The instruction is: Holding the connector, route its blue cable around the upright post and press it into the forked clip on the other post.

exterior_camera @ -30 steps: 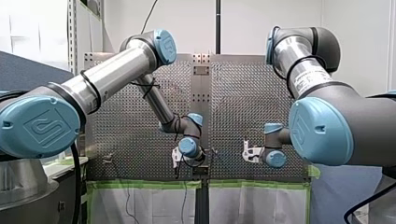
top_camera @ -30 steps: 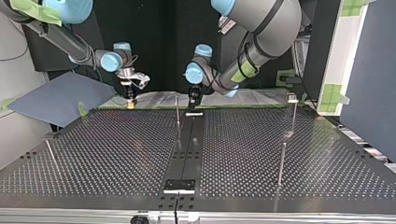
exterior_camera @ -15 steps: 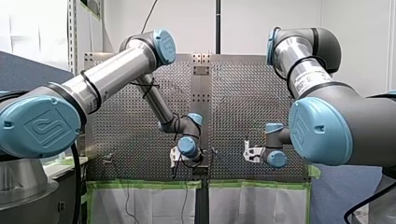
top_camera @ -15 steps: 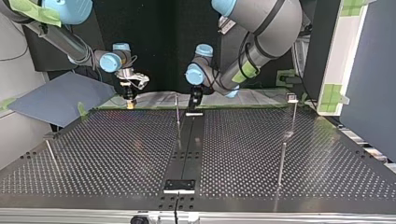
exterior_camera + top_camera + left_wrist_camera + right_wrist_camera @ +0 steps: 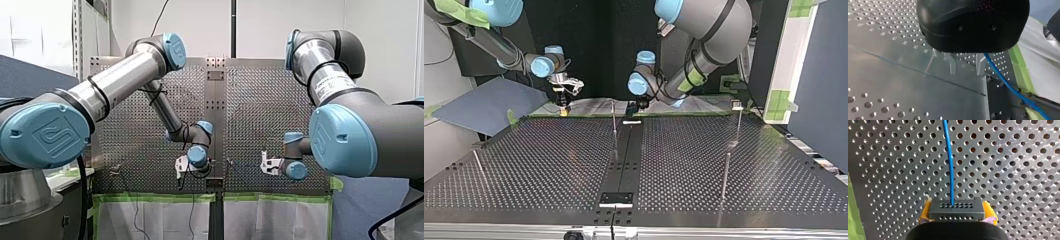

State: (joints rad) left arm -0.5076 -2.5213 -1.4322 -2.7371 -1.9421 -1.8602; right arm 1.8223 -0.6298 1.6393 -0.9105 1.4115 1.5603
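Right pincer: the right pincer (image 5: 957,206) is squeezed tight on the plug (image 5: 957,213), with one yellow pad (image 5: 925,213) on each side.
Plug: a dark block with rows of small holes, close to the table's (image 5: 1010,170) green-taped edge.
Cable: the blue cable (image 5: 949,160) comes out of the plug's holed face and runs straight ahead over the table. Its far end is cut off.
Left pincer: the left pincer (image 5: 966,67) has its two metal fingers (image 5: 953,66) apart with nothing between them. The blue cable passes just beside one finger.
Posts: in the top view the middle post (image 5: 614,117) stands by the middle of the taped edge, near the left pincer. The corner post (image 5: 739,122) stands near a corner, and its top piece is too small to make out.
Hard to see: the cable barely shows in the top view.
Writing: a white sticker (image 5: 332,82) on my right arm (image 5: 350,135) has words too small to read.
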